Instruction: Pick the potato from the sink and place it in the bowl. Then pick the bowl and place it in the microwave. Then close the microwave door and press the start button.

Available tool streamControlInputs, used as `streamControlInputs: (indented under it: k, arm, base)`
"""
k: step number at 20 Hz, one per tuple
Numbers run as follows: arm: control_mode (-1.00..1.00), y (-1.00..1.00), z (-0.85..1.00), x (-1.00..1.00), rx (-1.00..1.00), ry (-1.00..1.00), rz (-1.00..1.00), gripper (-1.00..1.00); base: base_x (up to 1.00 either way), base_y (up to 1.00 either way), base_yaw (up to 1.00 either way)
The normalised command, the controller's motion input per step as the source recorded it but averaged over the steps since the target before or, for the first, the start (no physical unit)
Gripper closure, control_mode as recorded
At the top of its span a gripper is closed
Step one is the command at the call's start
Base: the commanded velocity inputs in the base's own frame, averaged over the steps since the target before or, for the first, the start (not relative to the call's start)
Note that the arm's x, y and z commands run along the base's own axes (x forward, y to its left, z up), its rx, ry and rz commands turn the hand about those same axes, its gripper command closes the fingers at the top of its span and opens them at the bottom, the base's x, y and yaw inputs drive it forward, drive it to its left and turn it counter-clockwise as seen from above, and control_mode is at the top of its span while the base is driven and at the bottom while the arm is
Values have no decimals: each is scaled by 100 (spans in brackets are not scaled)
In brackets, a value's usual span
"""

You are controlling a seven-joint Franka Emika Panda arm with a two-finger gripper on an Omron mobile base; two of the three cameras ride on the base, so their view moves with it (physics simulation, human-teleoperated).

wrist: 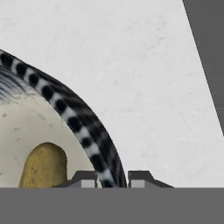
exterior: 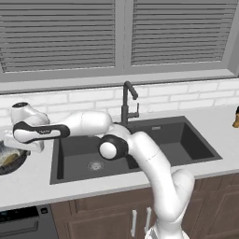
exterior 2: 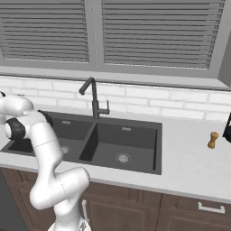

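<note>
Yellow potato (wrist: 43, 165) sits inside the bowl (wrist: 74, 118) on the surface (wrist: 131, 65), and the gripper (wrist: 112, 179) straddles the bowl's rim.

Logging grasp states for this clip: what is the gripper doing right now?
Gripper: its fingertips straddle the rim of the bowl, one inside and one outside; the potato lies in the bowl. Whether the rim is clamped cannot be told.

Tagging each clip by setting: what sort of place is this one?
A home-style kitchen, rendered. A dark double-basin sink with a gooseneck faucet is set in a pale counter, below a blinded window, above wooden cabinets.
</note>
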Motion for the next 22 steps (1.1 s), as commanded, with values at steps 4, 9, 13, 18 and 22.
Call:
streamControlInputs:
  k: [4, 9, 13, 18, 22]
  arm:
    - [-100, -72, 23, -100, 4, -17, 0, 100]
    - [-100, -95, 31, -82, 9, -21, -2, 100]
    - [-100, -100, 49, -55, 18, -11, -14, 100]
    - [-100, -100, 65, -51, 25, 0, -24, 100]
    - [-100, -97, 89, -55, 22, 6, -27, 100]
  base:
    - [0, 0, 0]
    - [0, 0, 0]
    - [0, 0, 0]
    - [0, 0, 0]
    - [0, 0, 0]
